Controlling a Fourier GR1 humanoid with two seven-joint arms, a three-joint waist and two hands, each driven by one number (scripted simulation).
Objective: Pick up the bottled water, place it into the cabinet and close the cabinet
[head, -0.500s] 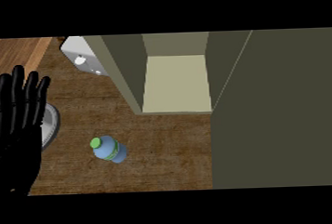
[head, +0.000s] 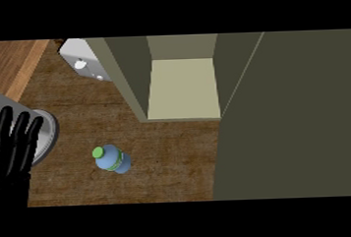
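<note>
Looking steeply down on a brown, coarse-grained wooden counter [head: 172, 165], and there stands the water bottle [head: 113, 159], upright and alone on the bare wood: a rounded pale-blue body with a green band round it and a small round green cap on top. Over at the view's left edge sits the left hand [head: 11, 151], glossy black, fingers straight, slightly spread and pointing up, holding nothing and well apart from the bottle. Partly behind that hand curves the rim of a round, smooth grey metal object [head: 46, 132]; what it is I cannot tell. Up beyond the bottle is the cabinet [head: 133, 77], flat olive-grey panels with crisp straight edges, standing open, and its pale cream inner shelf [head: 183, 88] shows as a clean rectangle. The cabinet door [head: 294, 116], a broad plain olive slab, fills the right of the view. At upper left, just beside the cabinet wall, is a white boxy object [head: 82, 57] with small round knobs. The right hand does not show.
</note>
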